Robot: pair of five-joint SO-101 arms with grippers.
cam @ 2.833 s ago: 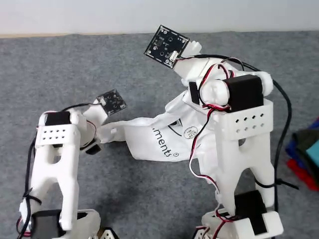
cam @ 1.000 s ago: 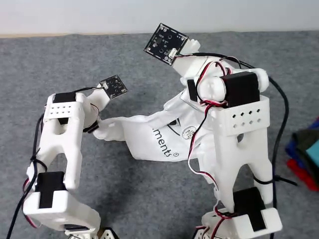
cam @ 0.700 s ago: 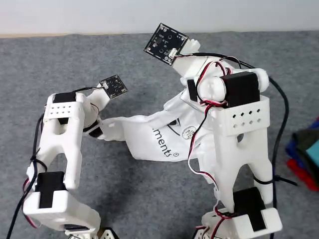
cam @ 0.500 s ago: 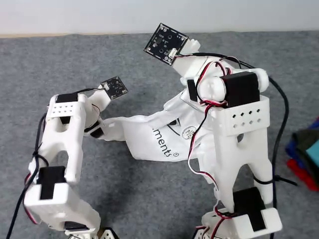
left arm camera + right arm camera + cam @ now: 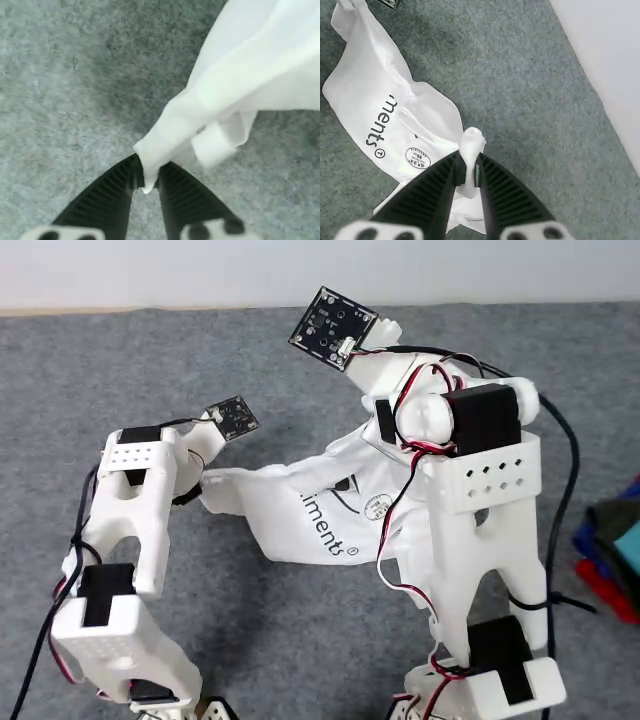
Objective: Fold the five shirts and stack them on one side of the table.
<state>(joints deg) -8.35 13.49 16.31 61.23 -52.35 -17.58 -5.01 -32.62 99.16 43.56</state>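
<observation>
Tally, high view.
- Table (image 5: 150, 350): one, grey.
- Shirts laid out: one, the white shirt (image 5: 310, 515), at centre.
- Arms: two. Left arm (image 5: 130, 530) at 8 o'clock, right arm (image 5: 480, 500) at 4 o'clock.
- Grippers: two. Left gripper (image 5: 149, 162), right gripper (image 5: 469, 157).
- Camera boards: two. Left camera board (image 5: 232, 417) at 10 o'clock, right camera board (image 5: 335, 328) at 12.
- Cloth pile (image 5: 610, 550): one, at the 3 o'clock edge. Four colours counted in it: dark green, teal, blue, red. Number of pieces cannot be told.
</observation>
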